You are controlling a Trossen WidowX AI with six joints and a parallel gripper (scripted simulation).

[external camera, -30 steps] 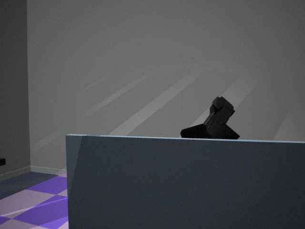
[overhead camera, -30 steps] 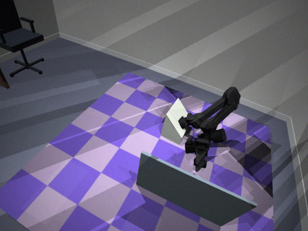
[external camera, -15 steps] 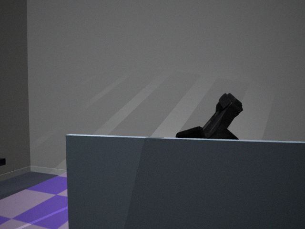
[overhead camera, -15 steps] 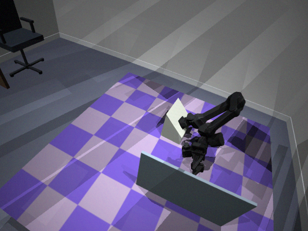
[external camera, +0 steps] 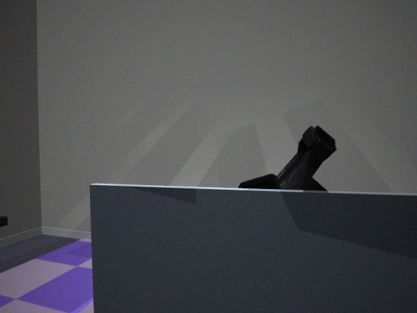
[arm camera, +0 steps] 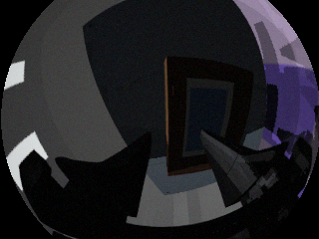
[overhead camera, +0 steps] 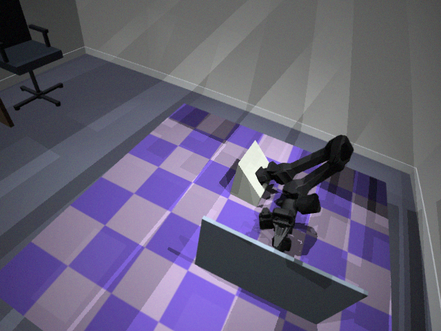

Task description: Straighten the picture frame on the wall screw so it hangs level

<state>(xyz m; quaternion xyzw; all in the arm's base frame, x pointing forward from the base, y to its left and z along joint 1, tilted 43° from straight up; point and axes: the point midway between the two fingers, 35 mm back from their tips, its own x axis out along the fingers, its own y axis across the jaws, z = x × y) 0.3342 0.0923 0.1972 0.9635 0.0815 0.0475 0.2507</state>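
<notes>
The picture frame (arm camera: 175,100) shows in the wrist view, right of centre: a dark brown border around a grey mat and a dark blue picture. It hangs on the front of the upright grey panel (overhead camera: 249,263) (external camera: 202,252) (arm camera: 125,65), whose back faces the top and exterior views and hides the frame there. My gripper (overhead camera: 280,246) (arm camera: 175,132) is open and empty, close in front of the panel. In the wrist view, the right fingertip overlaps the picture and the left one lies just left of the frame. The screw is hidden. The view is strongly turned and curved, so I cannot tell the frame's tilt.
A pale slanted block (overhead camera: 253,160) stands beside the arm on the purple and pink checked floor. The arm's elbow (overhead camera: 340,151) (external camera: 316,141) rises above the panel's top edge. An office chair (overhead camera: 32,56) stands far left, and a room wall (external camera: 202,67) lies behind the arm.
</notes>
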